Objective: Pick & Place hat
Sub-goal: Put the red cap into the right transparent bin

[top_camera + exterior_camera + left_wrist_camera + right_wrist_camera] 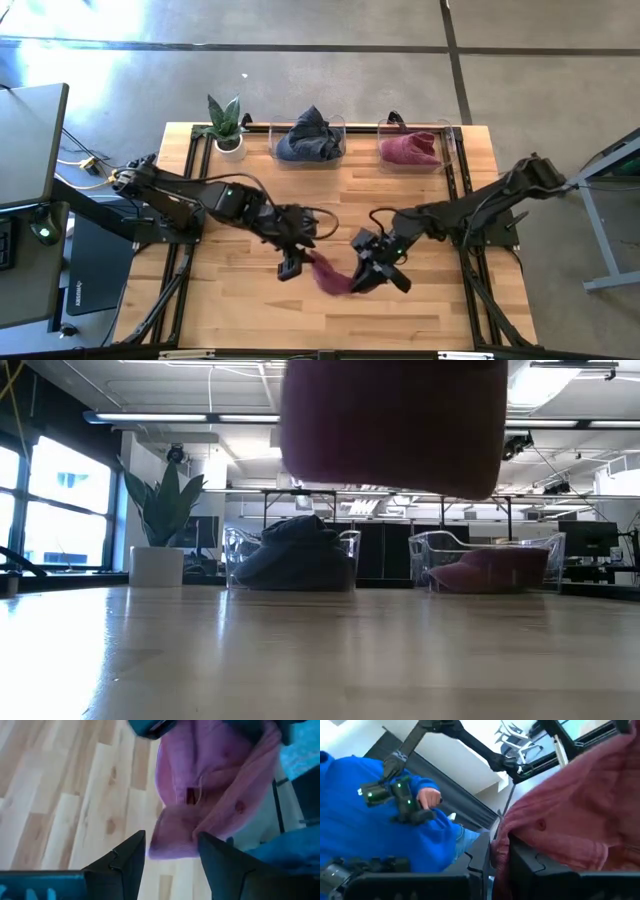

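Note:
The maroon hat (330, 277) is off the table between my two grippers. In the low view the hat (395, 420) hangs at the top of the picture, well above the wood. My right gripper (368, 268) is shut on the hat from the table's right side. My left gripper (293, 263) stands just left of the hat. In its wrist view the left gripper (172, 857) is open, and the hat's loose end (172, 837) lies just beyond its fingertips. Whether they touch it, I cannot tell. My right gripper holds the hat by a bunched fold of cloth (555, 840) pinched between its two fingers; the cloth drapes over the fingers (530, 865) and hides the exact spot. It comes from the table's right, nearly level. The hat is lifted clear and sags slack toward the left gripper.
At the far edge stand a clear bin with dark blue-grey cloth (310, 140), a clear bin with a maroon hat (412, 150) and a potted plant (228, 125). A person in blue (395, 820) stands by the table. Bare wood lies near the front edge.

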